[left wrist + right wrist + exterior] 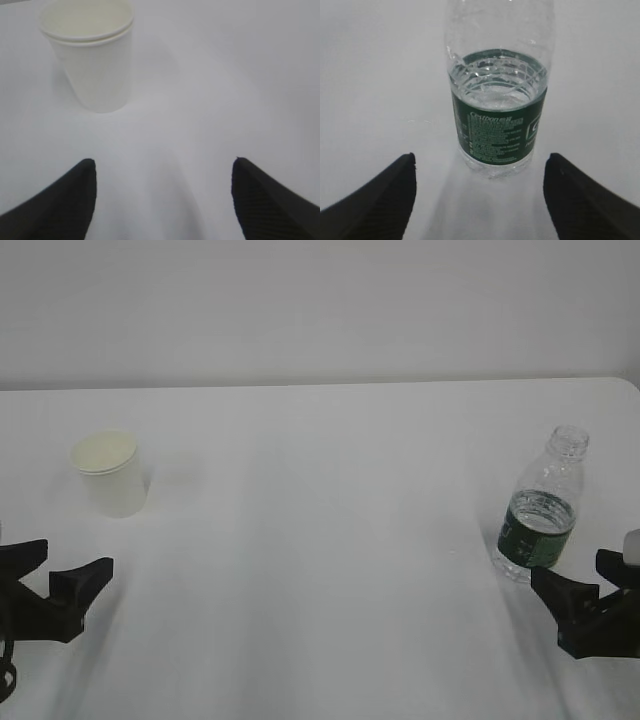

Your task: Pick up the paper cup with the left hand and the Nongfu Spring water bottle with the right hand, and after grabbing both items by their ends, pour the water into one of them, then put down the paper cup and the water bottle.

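Paper cup (109, 472), small, white, rolled rim w/ cream-tinted inside, tapering downward, stands upright on the white table (320, 570) at the left side of the exterior view, well apart from the C'estbon water bottle (541, 508), a small clear ribbed plastic bottle w/ dark green label band round its lower body and a capless threaded neck, upright at the right side. Clear water (497, 90) fills the bottle to about the top edge of the label; upper part looks empty. Left hand (48, 578), black gripper low at the left edge, sits near the cup on the camera side, not touching it; in the left wrist view the cup is ahead and left of centre, both black fingers (60, 205) wide apart w/ only bare table between them. Right hand (590, 605), black gripper at the lower right edge, sits just beside the bottle base; in the right wrist view the bottle stands centred ahead of the gap, fingers (585, 200) spread wide either side, no contact seen. Neither hand holds anything.
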Available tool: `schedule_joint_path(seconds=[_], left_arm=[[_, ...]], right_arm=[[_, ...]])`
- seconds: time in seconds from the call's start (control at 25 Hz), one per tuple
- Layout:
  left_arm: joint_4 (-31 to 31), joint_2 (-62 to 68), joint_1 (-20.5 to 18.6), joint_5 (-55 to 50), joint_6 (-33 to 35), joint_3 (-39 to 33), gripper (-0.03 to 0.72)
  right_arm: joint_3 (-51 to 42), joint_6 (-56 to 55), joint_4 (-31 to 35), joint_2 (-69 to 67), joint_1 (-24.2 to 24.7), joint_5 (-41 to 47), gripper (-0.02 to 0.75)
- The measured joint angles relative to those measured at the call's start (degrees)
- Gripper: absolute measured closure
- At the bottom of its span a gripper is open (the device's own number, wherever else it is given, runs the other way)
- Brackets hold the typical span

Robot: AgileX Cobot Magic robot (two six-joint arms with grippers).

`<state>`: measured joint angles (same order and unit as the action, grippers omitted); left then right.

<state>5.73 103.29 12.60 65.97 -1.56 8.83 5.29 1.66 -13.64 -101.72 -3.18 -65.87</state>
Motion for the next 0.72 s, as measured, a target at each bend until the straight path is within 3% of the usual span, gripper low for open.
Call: schedule_joint_path(seconds=[0.72], left_arm=[[-2.14, 2.41, 0.0, 0.13, 0.0, 1.33, 0.095]], right_arm=[[5.71, -0.6, 1.39, -6.0, 0.0, 0.0, 0.14]])
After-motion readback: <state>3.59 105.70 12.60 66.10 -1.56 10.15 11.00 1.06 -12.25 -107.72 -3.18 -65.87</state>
